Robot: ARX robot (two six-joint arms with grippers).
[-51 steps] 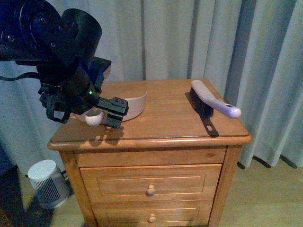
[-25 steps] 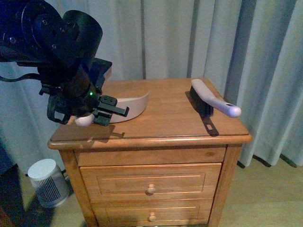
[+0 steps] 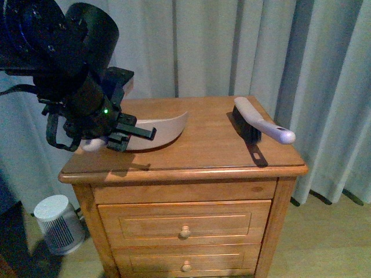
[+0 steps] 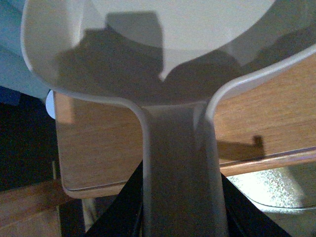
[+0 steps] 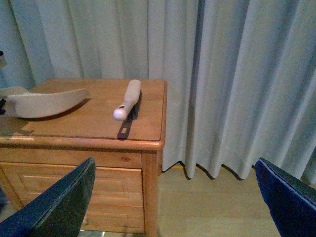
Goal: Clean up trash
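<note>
My left gripper (image 3: pixel 123 135) is shut on the handle of the white dustpan (image 3: pixel 165 127), holding it just above the left half of the wooden nightstand (image 3: pixel 214 147). In the left wrist view the dustpan (image 4: pixel 163 44) fills the frame, its handle running back between the dark jaws of my left gripper (image 4: pixel 180 210), and its scoop looks bare. My right gripper (image 5: pixel 173 217) is open with nothing between its fingers, off to the right of the nightstand (image 5: pixel 98 121) above the floor. The trash is out of view in every frame.
A white-handled hand brush (image 3: pixel 259 123) with black bristles lies on the right half of the nightstand top; the right wrist view shows the brush (image 5: pixel 128 98) too. Grey curtains (image 3: pixel 243 46) hang behind. A small white round appliance (image 3: pixel 55 223) stands on the floor at the left.
The left arm has lifted and turned the dustpan: its front lip has risen and moved slightly right, while the handle end has swung left. The brush has not moved.
</note>
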